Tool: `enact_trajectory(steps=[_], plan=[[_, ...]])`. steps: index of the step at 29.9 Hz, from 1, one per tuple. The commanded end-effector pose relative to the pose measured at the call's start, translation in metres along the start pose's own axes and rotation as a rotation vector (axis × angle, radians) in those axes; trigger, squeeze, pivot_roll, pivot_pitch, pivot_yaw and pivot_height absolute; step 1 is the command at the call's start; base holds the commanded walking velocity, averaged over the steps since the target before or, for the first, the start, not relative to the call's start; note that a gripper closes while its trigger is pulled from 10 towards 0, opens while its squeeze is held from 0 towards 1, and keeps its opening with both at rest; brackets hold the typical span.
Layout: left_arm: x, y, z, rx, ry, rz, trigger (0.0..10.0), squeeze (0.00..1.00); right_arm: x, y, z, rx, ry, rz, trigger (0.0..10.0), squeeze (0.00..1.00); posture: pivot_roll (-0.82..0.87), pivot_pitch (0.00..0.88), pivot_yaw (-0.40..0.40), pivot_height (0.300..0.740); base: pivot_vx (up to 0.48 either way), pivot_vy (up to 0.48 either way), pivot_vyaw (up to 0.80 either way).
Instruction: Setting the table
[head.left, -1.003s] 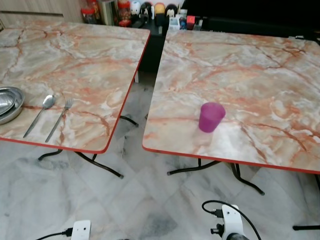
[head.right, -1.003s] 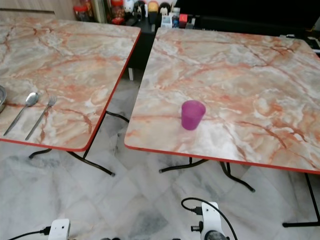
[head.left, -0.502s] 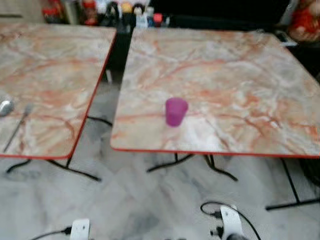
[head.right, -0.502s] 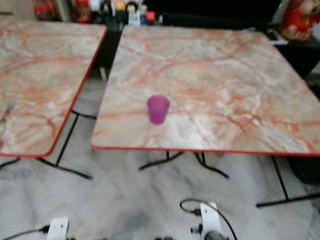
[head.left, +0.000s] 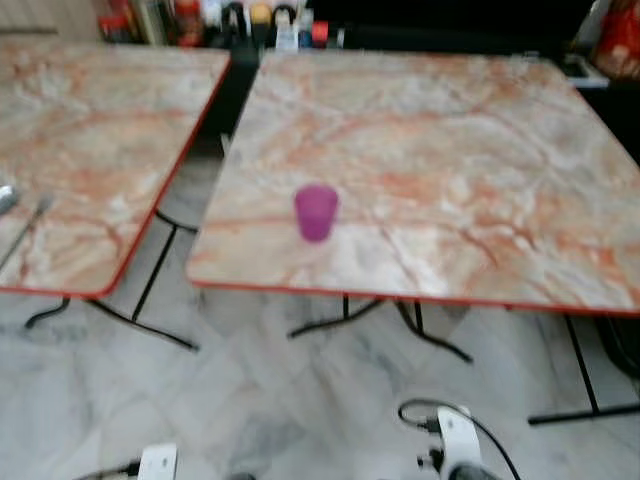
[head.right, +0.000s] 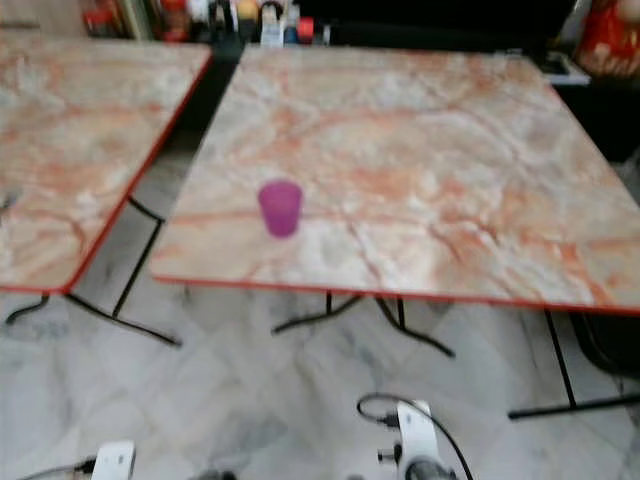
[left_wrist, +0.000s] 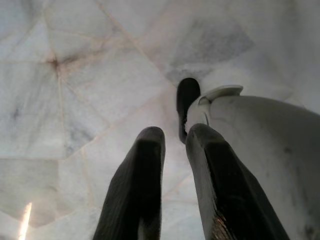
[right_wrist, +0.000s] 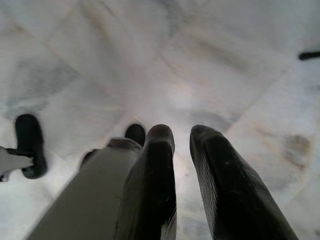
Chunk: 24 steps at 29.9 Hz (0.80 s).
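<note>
- Left gripper (left_wrist: 173, 134): I see my left arm hanging low over the pale marble floor (left_wrist: 75, 75). Its two black fingers (left_wrist: 145, 165) stand narrow, with a thin gap between the tips and nothing held. One of my own white legs and a dark foot lie just beside them.
- Right gripper (right_wrist: 181, 134): my right arm hangs low in the same way. Its fingers (right_wrist: 157, 160) are also narrow, a slim gap between them, holding nothing. Below them I see floor tiles and a dark foot.
- Purple cup (head.left: 316, 212): it stands upright on the right table (head.left: 480, 150), near that table's front red edge and toward its left corner. It is well apart from both grippers.
- Left table (head.left: 100, 130): a second marble-patterned top with a red rim, separated from the right table by a gap. At its far left edge I make out blurred cutlery (head.left: 22, 228); I cannot tell the pieces apart.
- Background: bottles and jars (head.left: 240, 18) stand in a row behind the tables, too blurred for me to identify.
</note>
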<state>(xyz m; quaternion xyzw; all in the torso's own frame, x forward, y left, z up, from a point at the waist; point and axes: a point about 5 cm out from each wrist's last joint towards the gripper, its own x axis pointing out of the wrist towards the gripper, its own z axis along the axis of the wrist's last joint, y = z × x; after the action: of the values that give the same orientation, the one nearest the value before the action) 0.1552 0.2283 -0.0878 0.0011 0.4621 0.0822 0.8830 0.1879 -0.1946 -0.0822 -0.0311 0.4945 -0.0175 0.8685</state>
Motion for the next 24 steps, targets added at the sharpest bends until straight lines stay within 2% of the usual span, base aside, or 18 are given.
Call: enact_trajectory(steps=[1,19,24], plan=[[-0.0013,-0.0055,-0.0096,0.002,0.038,-0.020,10.0,0.00,-0.0008,-0.0037,-0.0073,0.009,0.024,-0.011,10.0,0.00,0.00,0.156,-0.045,0.736,0.000,-0.274,0.00],[-0.0014,-0.0065,-0.0102,-0.007,0.039,-0.014,10.0,0.00,-0.0010,-0.0055,-0.0074,0.004,0.026,-0.013,10.0,0.00,0.01,0.158,-0.057,0.736,0.000,-0.276,0.00],[-0.0013,-0.0068,-0.0104,-0.010,0.040,-0.014,10.0,0.00,-0.0010,-0.0058,-0.0070,-0.009,0.028,-0.008,10.0,0.00,0.01,0.157,-0.058,0.736,0.000,0.000,0.00]])
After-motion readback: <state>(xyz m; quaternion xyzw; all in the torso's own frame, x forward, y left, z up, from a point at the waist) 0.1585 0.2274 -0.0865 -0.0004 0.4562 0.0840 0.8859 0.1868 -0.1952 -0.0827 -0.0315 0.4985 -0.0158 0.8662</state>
